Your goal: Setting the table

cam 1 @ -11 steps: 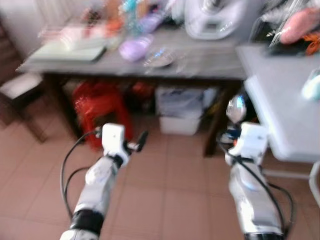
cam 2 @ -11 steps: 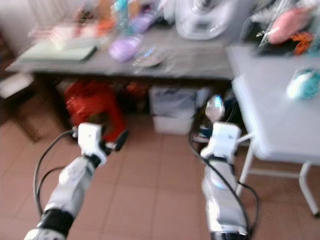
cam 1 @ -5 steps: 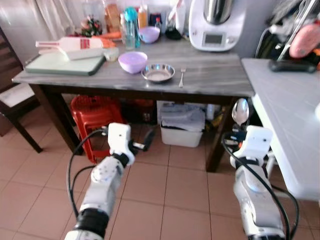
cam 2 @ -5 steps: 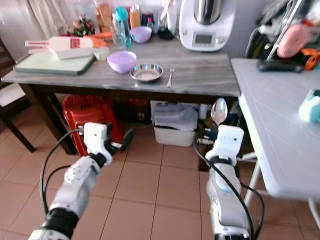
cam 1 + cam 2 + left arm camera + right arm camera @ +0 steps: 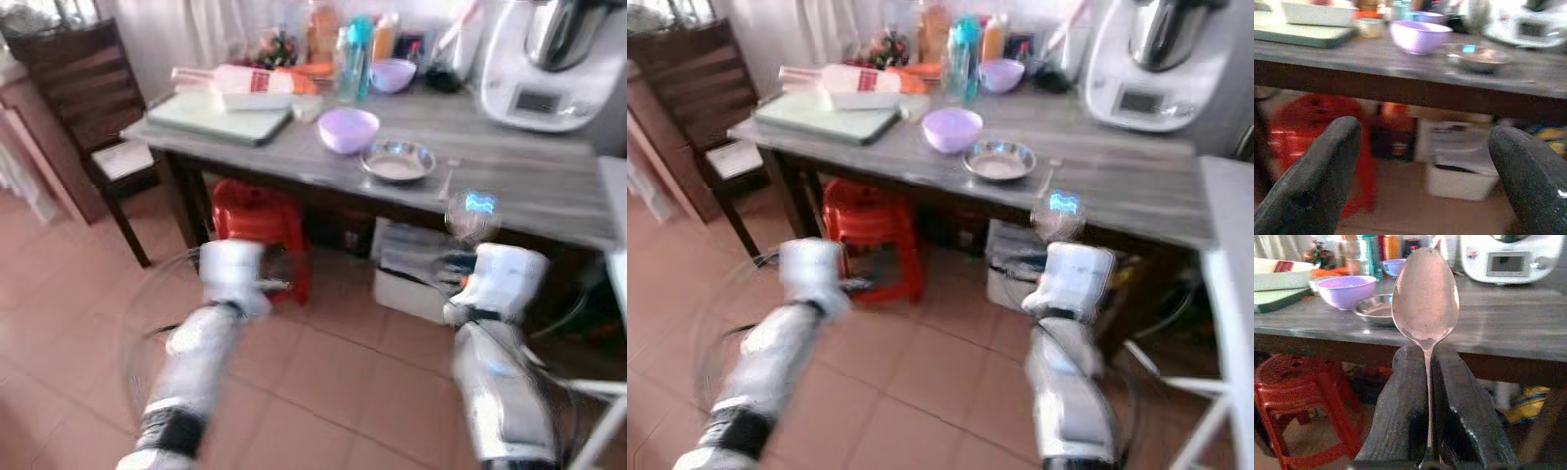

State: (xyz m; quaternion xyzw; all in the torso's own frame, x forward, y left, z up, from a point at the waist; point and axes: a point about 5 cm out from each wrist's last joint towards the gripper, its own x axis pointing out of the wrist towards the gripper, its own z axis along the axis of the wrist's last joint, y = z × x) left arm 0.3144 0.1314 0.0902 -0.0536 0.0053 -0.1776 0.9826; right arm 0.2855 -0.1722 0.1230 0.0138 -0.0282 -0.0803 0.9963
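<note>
A metal spoon [image 5: 1425, 298] stands upright with its handle clamped in my right gripper [image 5: 1429, 352], which is shut on it. In the eye views the spoon [image 5: 472, 213] overlaps the front edge of the grey-topped table [image 5: 529, 186]. On that table sit a purple bowl [image 5: 349, 129], a shallow steel dish [image 5: 397, 162] and a fork [image 5: 449, 176]. My left gripper [image 5: 1422, 128] is open and holds nothing. It hovers low in front of the table, blurred in the eye view [image 5: 274, 284].
A red plastic stool [image 5: 260, 230] and a white box [image 5: 411, 279] stand under the table. A green cutting board [image 5: 220, 113], bottles and a white kitchen machine [image 5: 554, 59] fill the back. A dark wooden chair [image 5: 98, 117] stands at left; a white table edge [image 5: 615, 196] at right.
The whole picture has shifted right and blurred, so the camera has turned left. The right gripper still holds the spoon upright, and the left stays open.
</note>
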